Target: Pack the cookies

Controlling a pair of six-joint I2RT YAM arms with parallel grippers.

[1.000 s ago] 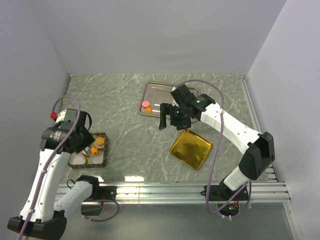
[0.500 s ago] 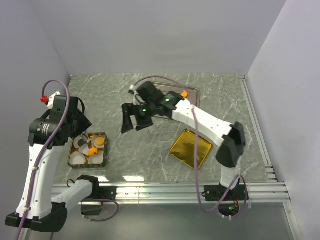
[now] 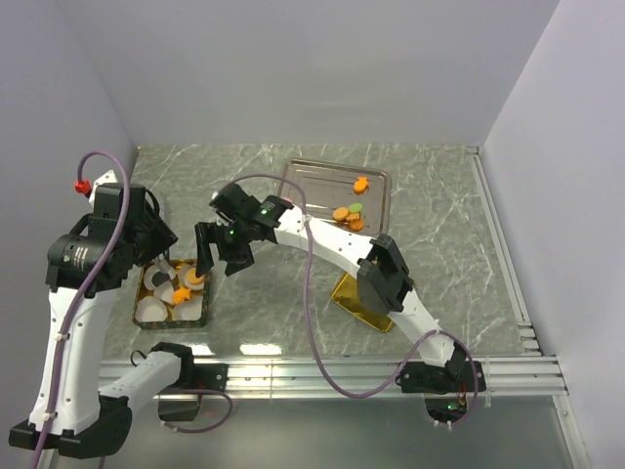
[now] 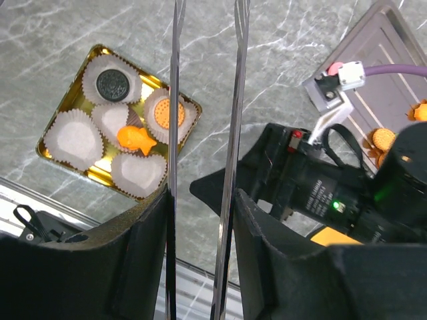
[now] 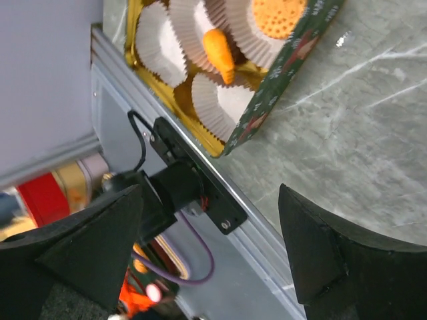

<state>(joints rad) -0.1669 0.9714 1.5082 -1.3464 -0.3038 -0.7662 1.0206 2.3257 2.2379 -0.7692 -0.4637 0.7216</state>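
Table [image 3: 439, 215]: green marble, walled on 3 sides.
Right arm [image 3: 322, 244]: stretched leftward across the table, its elbow over the lid and its wrist near the box.
Left arm [image 3: 73, 303]: raised at the left side, its wrist up above the box.
Tray [image 3: 312, 181]: silver, at the far middle of the table.
Lid [image 3: 354, 291]: gold, near side, partly under the right arm's elbow.
Box [image 5: 287, 73]: gold inside with green patterned walls, at the near left, holding white paper cups [image 4: 73, 139].
Right gripper [image 5: 205, 200]: 2 fingers spread wide with nothing between them, just beside the box's right wall.
Left gripper [image 4: 207, 20]: 2 fingers parallel with a gap, holding nothing, high above the table.
Cookies [image 3: 341, 213]: orange rounds and 1 green lie together on the tray's right half; 1 orange round [image 4: 168, 115] sits in a cup in the box.
Fish crackers: 1 on the tray [image 3: 360, 182], 1 among the cups [image 4: 135, 139].
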